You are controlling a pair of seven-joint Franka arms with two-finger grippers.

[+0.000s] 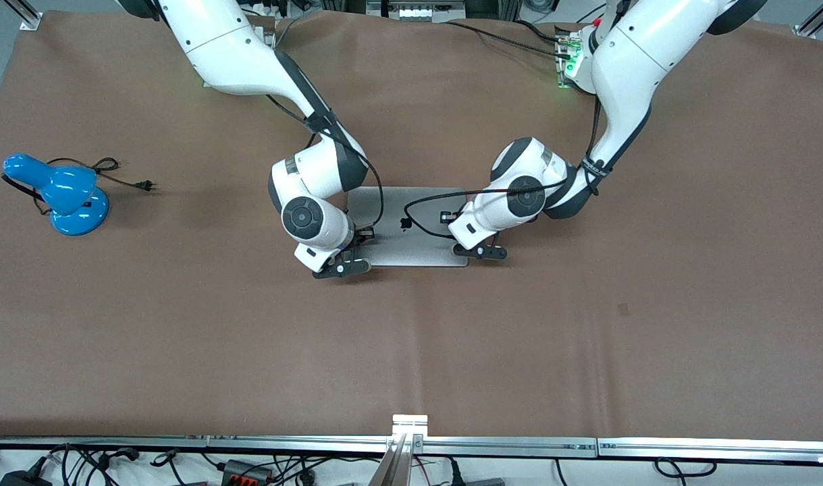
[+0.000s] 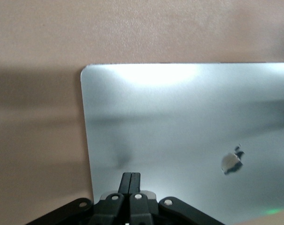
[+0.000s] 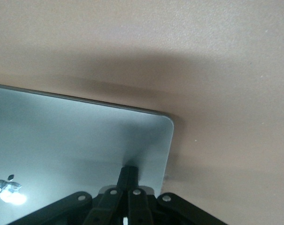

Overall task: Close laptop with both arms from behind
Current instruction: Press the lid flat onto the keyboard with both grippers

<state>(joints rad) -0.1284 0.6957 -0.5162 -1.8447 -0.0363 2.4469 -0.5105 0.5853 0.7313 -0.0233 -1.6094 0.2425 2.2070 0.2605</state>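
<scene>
Seemingly final step — laptop lay flat-lidded. Left gripper and right gripper, fingers closed, pressed its lid. Next — lift clear.

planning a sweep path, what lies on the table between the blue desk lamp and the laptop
Only bare brown tabletop and the lamp's loose black cord with plug. The front view shows nothing else between the blue desk lamp and the closed grey metal laptop.
</scene>
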